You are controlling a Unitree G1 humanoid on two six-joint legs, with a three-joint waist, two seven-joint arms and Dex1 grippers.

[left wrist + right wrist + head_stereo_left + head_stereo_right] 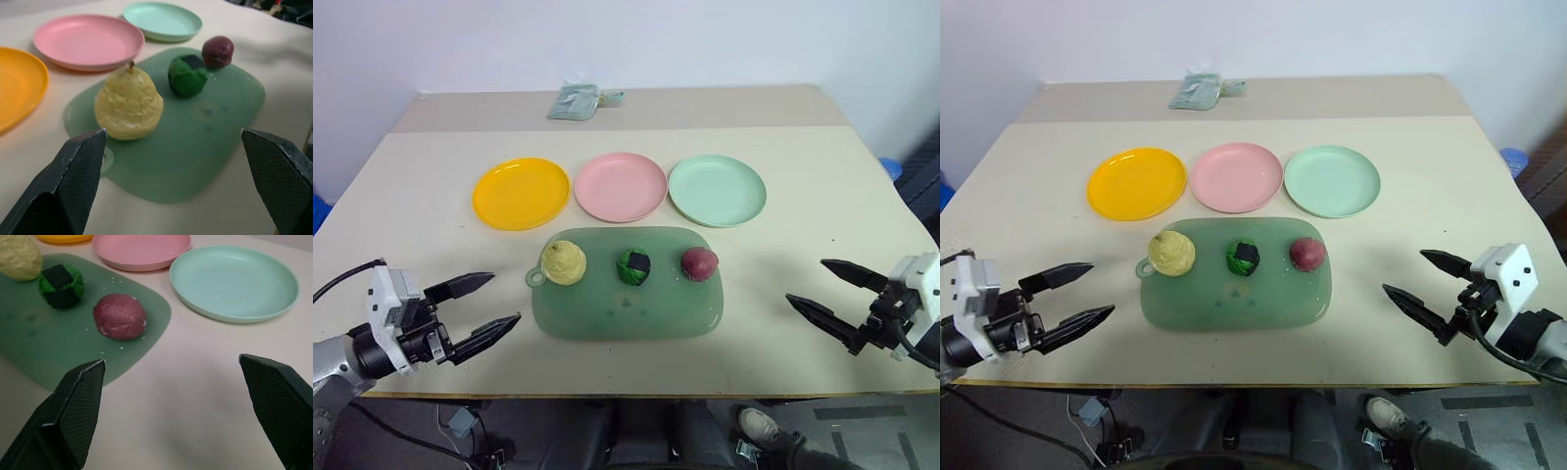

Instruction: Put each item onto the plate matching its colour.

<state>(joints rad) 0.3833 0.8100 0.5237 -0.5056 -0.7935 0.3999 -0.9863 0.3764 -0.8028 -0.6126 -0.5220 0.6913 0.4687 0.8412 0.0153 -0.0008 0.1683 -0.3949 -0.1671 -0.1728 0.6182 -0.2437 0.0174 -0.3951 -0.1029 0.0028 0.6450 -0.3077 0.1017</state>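
Observation:
Three items lie in a row on a dark green mat (626, 304): a pale yellow lump (563, 262) at its left, a green lump with a black patch (633, 266) in the middle, a maroon lump (699, 262) at its right. Behind the mat stand the orange-yellow plate (521, 193), the pink plate (620, 186) and the mint green plate (717, 190), all bare. My left gripper (491, 305) hovers open near the table's front left, pointing at the mat. My right gripper (820, 290) hovers open at the front right, also pointing inward. Neither holds anything.
A crumpled pale green cloth (576, 101) lies at the far edge of the table. Bare tabletop (803, 225) stretches on both sides of the mat and in front of it.

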